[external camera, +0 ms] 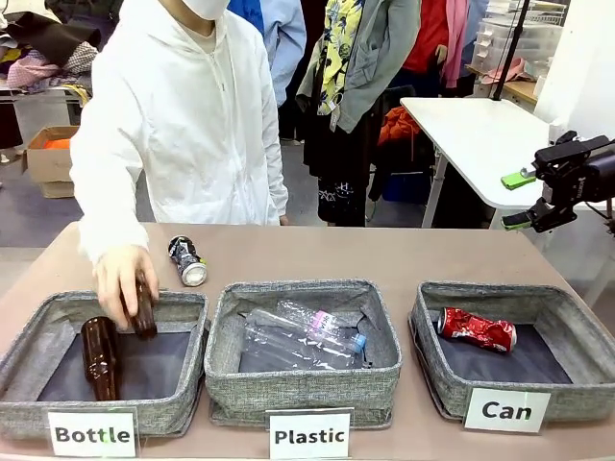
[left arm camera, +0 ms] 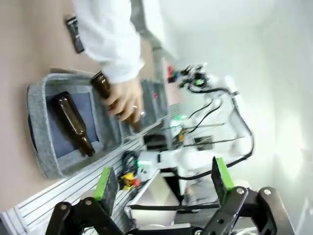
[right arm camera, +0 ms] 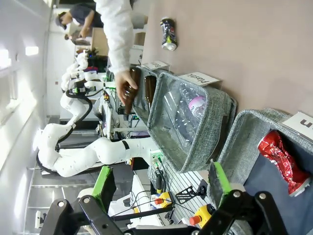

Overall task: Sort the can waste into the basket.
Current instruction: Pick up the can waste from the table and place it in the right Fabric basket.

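Here, the table (external camera: 384, 250) is carrying the "Can" basket (external camera: 452, 384) at its right end. A person's hand (external camera: 123, 283) is gripping what seems to be a brown bottle (external camera: 144, 312) two baskets left of it. The right gripper (external camera: 517, 200) is hanging above and behind that basket's far right corner, jaws wide and empty; the left gripper (left arm camera: 164, 178) is gaping wide too. The red can (external camera: 477, 329) is lying inside the "Can" basket, below and left of the right gripper. The dark can (external camera: 187, 260) is lying on the table well left of that basket, far from the right gripper.
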You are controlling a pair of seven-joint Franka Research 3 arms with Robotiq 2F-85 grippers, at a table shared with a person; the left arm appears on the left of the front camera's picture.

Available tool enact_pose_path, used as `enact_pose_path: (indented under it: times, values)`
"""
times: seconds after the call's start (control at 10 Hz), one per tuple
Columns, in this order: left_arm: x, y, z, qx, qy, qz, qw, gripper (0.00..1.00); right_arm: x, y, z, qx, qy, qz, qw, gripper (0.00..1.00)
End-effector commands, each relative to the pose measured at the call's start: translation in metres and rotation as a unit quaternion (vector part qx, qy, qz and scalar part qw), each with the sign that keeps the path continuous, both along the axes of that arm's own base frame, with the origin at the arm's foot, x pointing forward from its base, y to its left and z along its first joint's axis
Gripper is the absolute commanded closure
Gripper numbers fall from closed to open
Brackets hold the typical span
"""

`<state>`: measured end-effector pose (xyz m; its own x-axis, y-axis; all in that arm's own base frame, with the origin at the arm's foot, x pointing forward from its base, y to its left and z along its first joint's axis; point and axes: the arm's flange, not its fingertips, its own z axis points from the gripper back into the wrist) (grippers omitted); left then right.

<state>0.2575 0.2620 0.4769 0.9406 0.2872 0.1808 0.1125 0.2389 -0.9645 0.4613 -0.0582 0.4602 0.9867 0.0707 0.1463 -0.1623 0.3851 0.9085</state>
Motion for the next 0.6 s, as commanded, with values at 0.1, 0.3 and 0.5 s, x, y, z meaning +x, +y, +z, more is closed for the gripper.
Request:
enact_pose_path:
  times: [0.1,0.3,0.5]
  values:
    - [-0.055,0.01,-0.034,-0.061,-0.045,0.049,0.996,0.0,0.0,-0.001,0.003,-0.001,-0.008,0.006,1.0,0.0]
    - [-0.064,0.008,-0.05,-0.074,-0.048,0.057,0.994,0.0,0.0,-0.001,0.003,-0.001,-0.008,0.006,1.0,0.0]
    - [-0.085,0.07,-0.052,-0.064,-0.034,0.057,0.996,0.0,0.0,-0.001,0.003,-0.001,-0.008,0.006,1.0,0.0]
